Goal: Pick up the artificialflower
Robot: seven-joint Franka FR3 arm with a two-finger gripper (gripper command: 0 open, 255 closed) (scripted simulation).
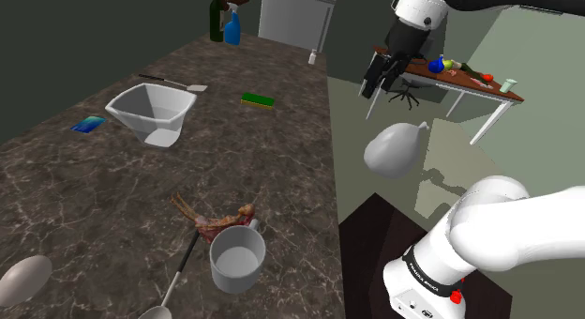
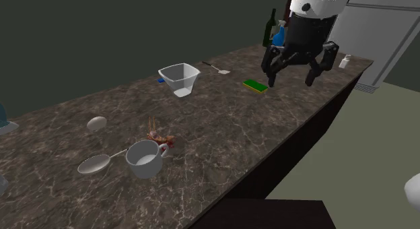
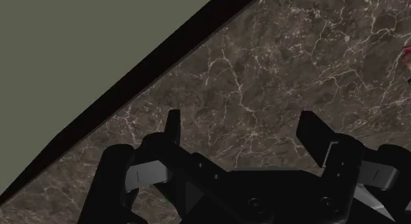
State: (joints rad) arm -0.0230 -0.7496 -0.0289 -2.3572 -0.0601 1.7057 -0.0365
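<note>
Shoulder view shows the artificial flower (image 1: 223, 220) lying just beside the mug (image 1: 232, 285).

Item: one arm (image 1: 497, 231), white with dark joints, rising at the shoulder view's lower right and arching across its top. Wrist turned downward. One claw (image 2: 293, 74), all black, pointing down; fingers (image 3: 172, 127) spread wide apart, gripping nothing.

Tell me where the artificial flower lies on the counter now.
In the shoulder view, the artificial flower lies at the lower middle of the dark counter, right beside the white mug.
</note>
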